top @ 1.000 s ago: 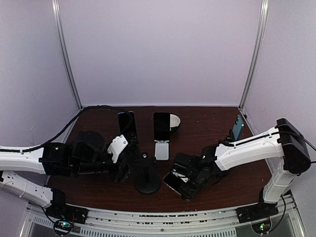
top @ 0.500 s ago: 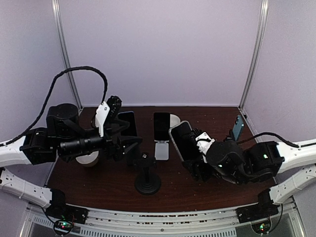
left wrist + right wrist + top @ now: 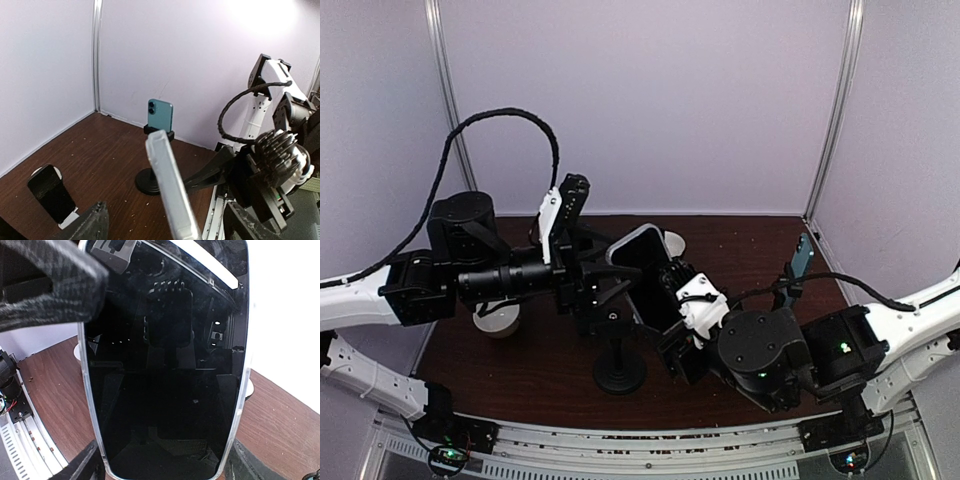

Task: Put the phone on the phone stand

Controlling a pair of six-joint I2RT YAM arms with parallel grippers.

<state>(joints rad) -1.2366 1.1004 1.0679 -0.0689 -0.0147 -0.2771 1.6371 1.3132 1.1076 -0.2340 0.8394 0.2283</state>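
Far left of the phone stand [image 3: 618, 372], a white round pot [image 3: 496, 322] sits on the dark wooden table [image 3: 760, 262], half hidden under my left arm [image 3: 380, 300]. Just left of the stand and higher, my left gripper [image 3: 169, 220] hangs with fingers spread wide; the phone [image 3: 642, 262] stands edge-on in the gap and neither finger touches it. The phone is in the air above the stand, a shade to its right in the overhead view, tilted, its dark screen towards my right wrist camera. The stand is matt black: flat round foot, thin post, small head, nothing on it. Right of the stand my right gripper [image 3: 164, 465] pinches the phone across its width, one finger on each long edge near the lower end. Far right of the stand a teal phone [image 3: 803, 257] sits upright in another black holder [image 3: 150, 184].

I judge the phone a stiff flat slab of moderate weight, with a glossy glass face that mirrors my arm, a smooth pale rim and rounded corners. That finish looks slippery and the glass would not forgive a fall, so the long edges are the place to hold, firm and square, leaving the back and bottom edge free to meet the stand
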